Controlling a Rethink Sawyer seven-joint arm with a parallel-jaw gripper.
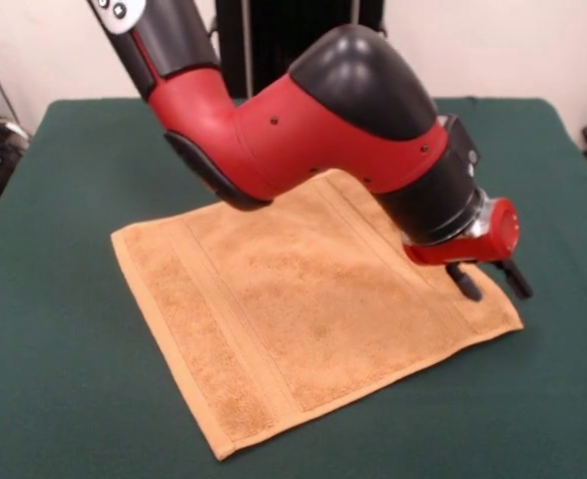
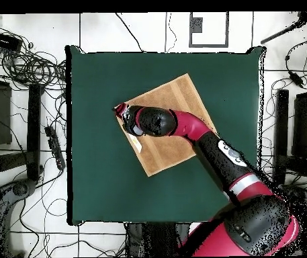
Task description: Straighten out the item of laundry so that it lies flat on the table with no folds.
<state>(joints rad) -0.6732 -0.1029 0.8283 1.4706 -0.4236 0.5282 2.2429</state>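
Observation:
The orange-tan towel (image 1: 293, 319) lies spread out flat on the green table (image 1: 64, 379), turned at an angle, with woven bands visible near its left and right edges. In the overhead view the towel (image 2: 176, 107) shows as a tilted square near the table (image 2: 102, 188) middle. My gripper (image 1: 488, 281) hangs just above the towel's right corner, its two black fingers apart and holding nothing. From above, the gripper (image 2: 121, 109) sits at the towel's left corner. The arm hides the far part of the towel.
The red and black arm (image 1: 313, 120) reaches low across the far half of the table. Cables and dark equipment (image 2: 21, 101) lie on the floor around the table's sides.

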